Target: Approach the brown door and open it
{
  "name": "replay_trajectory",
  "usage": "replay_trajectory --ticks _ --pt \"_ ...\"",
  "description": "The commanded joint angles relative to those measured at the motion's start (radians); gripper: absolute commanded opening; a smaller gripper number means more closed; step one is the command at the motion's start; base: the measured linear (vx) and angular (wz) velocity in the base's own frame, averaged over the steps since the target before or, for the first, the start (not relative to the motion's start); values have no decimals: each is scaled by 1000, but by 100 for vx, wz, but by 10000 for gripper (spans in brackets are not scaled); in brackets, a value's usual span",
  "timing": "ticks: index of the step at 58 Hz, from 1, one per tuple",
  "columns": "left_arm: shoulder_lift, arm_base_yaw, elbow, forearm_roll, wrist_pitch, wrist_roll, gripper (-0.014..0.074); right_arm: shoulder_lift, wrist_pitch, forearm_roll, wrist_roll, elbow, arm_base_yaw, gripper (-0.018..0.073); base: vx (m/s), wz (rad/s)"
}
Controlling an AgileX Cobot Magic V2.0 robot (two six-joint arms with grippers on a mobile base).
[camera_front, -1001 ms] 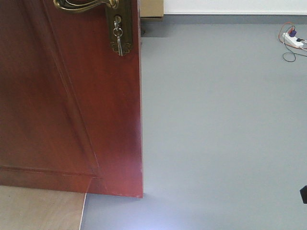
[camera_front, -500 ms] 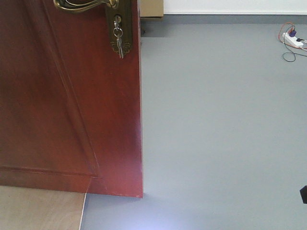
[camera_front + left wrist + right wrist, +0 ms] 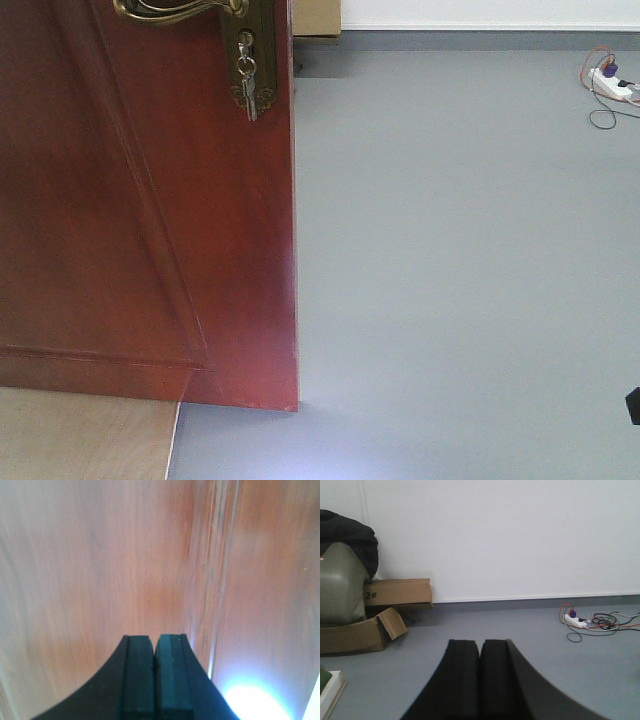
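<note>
The brown door (image 3: 150, 200) fills the left side of the front view, its handle (image 3: 180, 10) and keys (image 3: 247, 85) at the top. My left gripper (image 3: 155, 652) is pressed together, empty, just before the door wood. My right gripper (image 3: 480, 655) is also closed, empty, above the grey floor (image 3: 520, 625).

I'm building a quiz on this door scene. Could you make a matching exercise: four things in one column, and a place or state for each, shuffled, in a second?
Things:
1. glossy reddish-brown wooden door
2. small metal keys
3. white power strip with tangled cables
4. long brown cardboard box

Places or states:
A. lying on the grey floor
B. against the white wall
C. filling the left wrist view
D. hanging from the brass lock plate

Pairs: 1-C, 2-D, 3-A, 4-B
</note>
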Motion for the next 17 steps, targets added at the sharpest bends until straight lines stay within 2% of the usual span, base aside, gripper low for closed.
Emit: replay_trajectory --ticks 1,17 --pt "-15 0 -17 0 -77 -16 -3 -13 -77 -7 -5 5 -5 0 0 0" --pt "-15 0 -17 0 -77 -16 -3 -13 -77 -7 -5 5 -5 0 0 0"
